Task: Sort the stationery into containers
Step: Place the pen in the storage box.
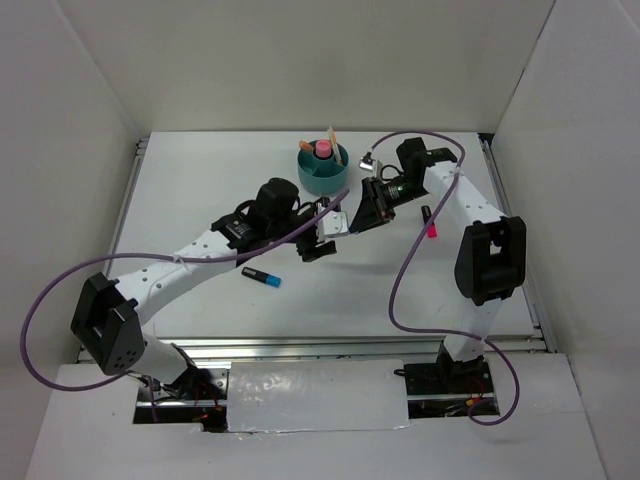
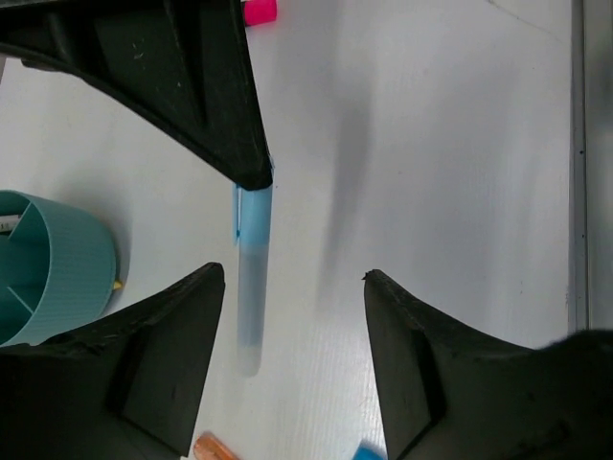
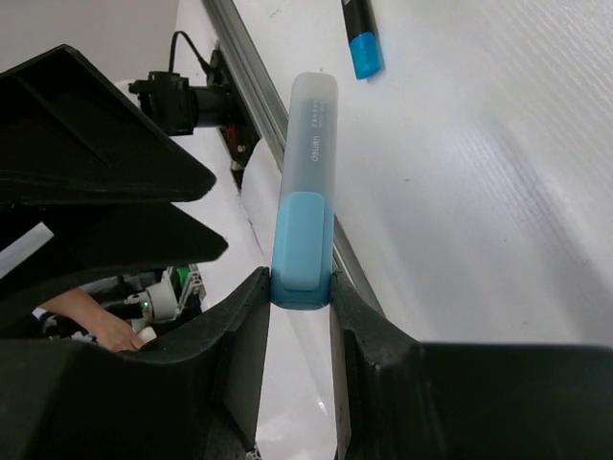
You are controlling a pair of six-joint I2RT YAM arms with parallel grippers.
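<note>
My right gripper [image 3: 299,278] is shut on the cap end of a light blue highlighter [image 3: 306,182] and holds it above the table. In the left wrist view the same highlighter [image 2: 251,278] sticks out from the right gripper's black fingers [image 2: 192,86] toward the gap of my left gripper [image 2: 292,283], which is open and empty. In the top view the left gripper [image 1: 320,240] and right gripper [image 1: 364,213] face each other just in front of the teal organizer cup [image 1: 325,172], which holds a pink and an orange piece. The cup [image 2: 48,273] also shows at the left of the left wrist view.
A black marker with a blue cap [image 1: 262,277] lies on the table in front of the left arm. A black and pink marker [image 1: 429,221] lies by the right arm. An orange stub [image 2: 215,448] lies under the left gripper. White walls enclose the table.
</note>
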